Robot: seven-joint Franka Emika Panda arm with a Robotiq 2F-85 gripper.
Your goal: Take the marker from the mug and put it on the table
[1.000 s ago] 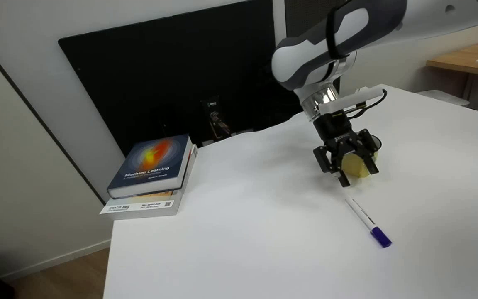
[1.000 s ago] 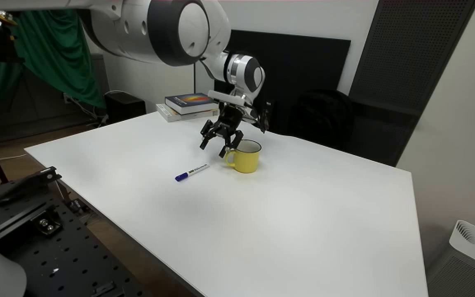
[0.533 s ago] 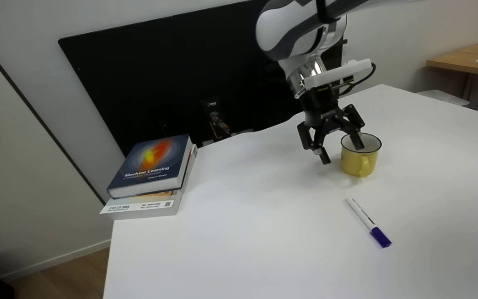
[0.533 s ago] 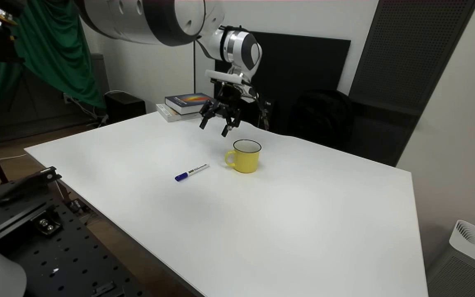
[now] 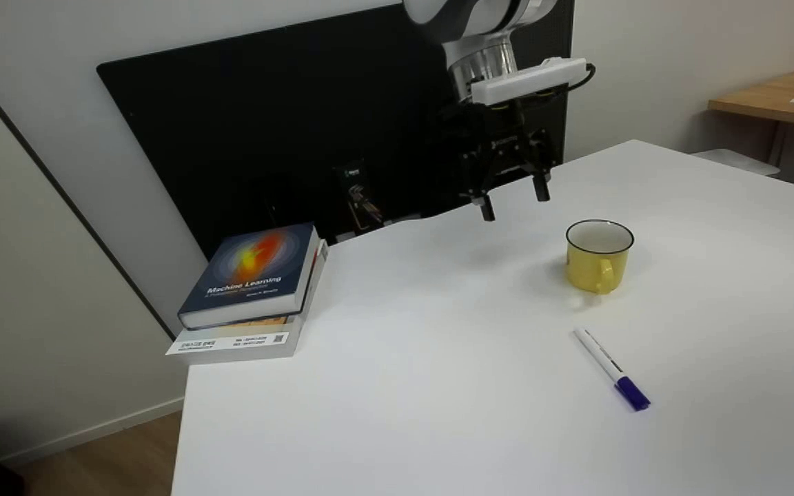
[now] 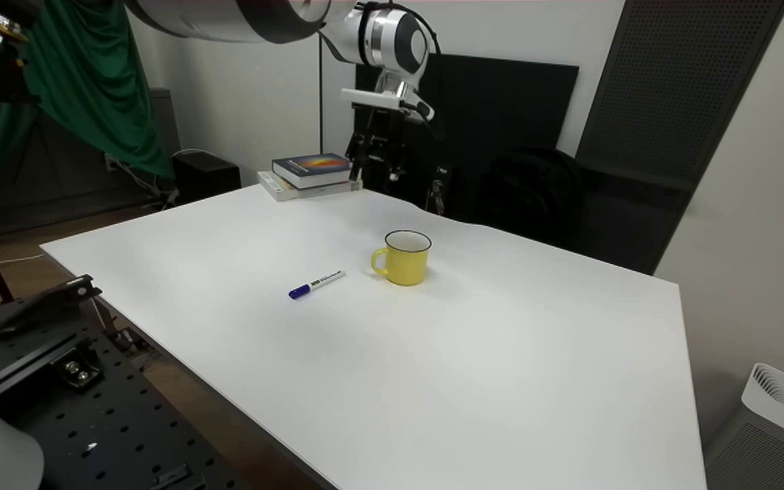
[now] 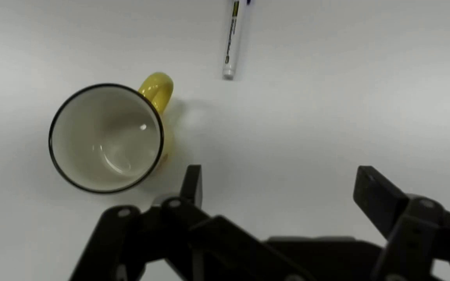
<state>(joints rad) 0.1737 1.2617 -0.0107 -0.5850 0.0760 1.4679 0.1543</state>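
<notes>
The white marker with a blue cap [image 5: 602, 359] lies flat on the white table [image 5: 404, 420], beside and apart from the mug. It also shows in an exterior view [image 6: 318, 284] and in the wrist view [image 7: 233, 39], where its cap end is cut off. The yellow mug [image 5: 584, 270] stands upright with its handle toward the marker's side; it also shows in an exterior view [image 6: 409, 267]. In the wrist view the mug's pale inside [image 7: 104, 140] holds nothing. My gripper [image 5: 515, 201] is open and empty, raised above the table behind the mug; its fingers [image 7: 281, 185] stand wide apart.
Two stacked books [image 5: 249, 275] lie at a table corner, also seen in an exterior view [image 6: 312, 170]. A black panel [image 5: 287, 124] stands behind the table edge near the arm. A black perforated plate [image 6: 113, 408] sits beside the table near the robot's base.
My open gripper has risen from low beside the mug and moved back, away from the mug and marker, straightening to point more downward. The marker and mug have not moved.
</notes>
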